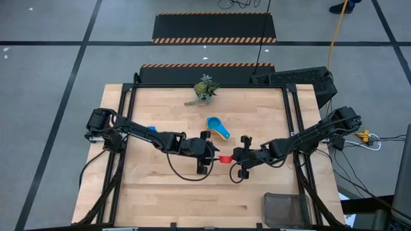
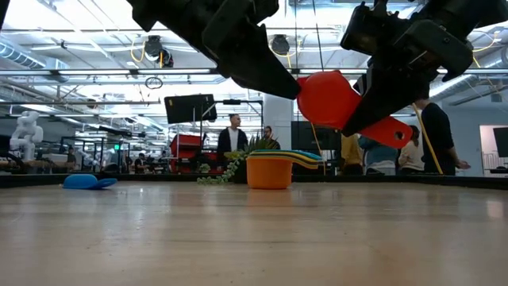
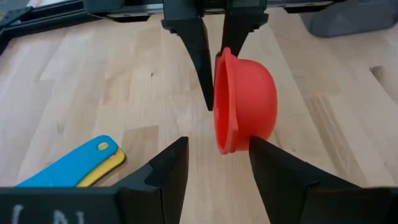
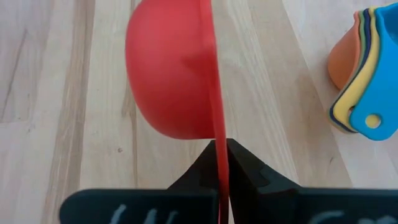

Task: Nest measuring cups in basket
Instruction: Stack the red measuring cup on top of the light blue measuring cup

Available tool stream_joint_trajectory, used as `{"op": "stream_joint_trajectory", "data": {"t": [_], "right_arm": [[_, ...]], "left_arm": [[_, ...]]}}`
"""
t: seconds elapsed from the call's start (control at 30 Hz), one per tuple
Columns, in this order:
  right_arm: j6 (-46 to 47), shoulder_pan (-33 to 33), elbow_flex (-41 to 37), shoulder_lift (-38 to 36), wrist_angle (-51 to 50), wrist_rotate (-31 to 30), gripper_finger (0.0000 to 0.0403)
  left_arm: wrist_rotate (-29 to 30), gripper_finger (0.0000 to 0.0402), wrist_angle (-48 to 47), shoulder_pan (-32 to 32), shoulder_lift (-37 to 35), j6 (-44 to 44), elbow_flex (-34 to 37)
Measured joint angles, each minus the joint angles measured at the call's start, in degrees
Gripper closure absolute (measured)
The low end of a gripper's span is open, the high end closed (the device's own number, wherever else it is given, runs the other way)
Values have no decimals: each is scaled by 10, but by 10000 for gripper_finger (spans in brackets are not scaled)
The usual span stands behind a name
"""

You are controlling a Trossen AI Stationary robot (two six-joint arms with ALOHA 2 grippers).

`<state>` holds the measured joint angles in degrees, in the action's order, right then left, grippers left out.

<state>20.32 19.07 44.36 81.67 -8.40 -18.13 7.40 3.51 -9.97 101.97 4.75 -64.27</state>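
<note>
A: Starting at the left of the pale wooden table (image 1: 160,192), what lies there?

B: A dark blue plastic measuring cup (image 1: 151,129) rests on the wood, half hidden under the left arm in the high view. In the low view it sits flat on the far left (image 2: 87,181).

A: And the left gripper (image 1: 207,156)?

B: It is near the middle of the table, raised off the surface. Its jaws stand apart; the left wrist view shows the two dark fingers (image 3: 163,177) spread, with the bowl of the red plastic measuring cup (image 3: 244,102) just ahead of them. I cannot tell whether either finger touches the bowl.

A: Who has the red cup, then?

B: The right gripper (image 1: 239,156). Its jaws are pinched closed on the cup's flat handle, which the right wrist view shows edge-on between the fingers (image 4: 199,171). The cup hangs in the air between the two grippers, tipped on its side.

A: What is behind them?

B: A nested stack of measuring cups (image 1: 217,128), orange at the bottom, then green and yellow, light blue on top, standing on the table. Farther back lies a small green plant sprig (image 1: 203,90).

A: And the basket?

B: The grey plastic basket (image 1: 288,209) sits at the near right corner, well apart from both grippers. No cup shows in it.
</note>
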Motion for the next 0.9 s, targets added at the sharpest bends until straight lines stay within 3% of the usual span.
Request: {"op": "stream_joint_trajectory", "data": {"t": [0.23, 0.57, 0.9], "right_arm": [[0, 0, 0, 0, 0, 0, 403], [0, 0, 0, 0, -3, 0, 403], [0, 0, 0, 1, 0, 0, 403]], "left_arm": [[0, 229, 2, 0, 0, -5, 0], [0, 279, -19, 0, -13, -6, -1], [-3, 281, -27, 0, -34, -15, -1]]}}
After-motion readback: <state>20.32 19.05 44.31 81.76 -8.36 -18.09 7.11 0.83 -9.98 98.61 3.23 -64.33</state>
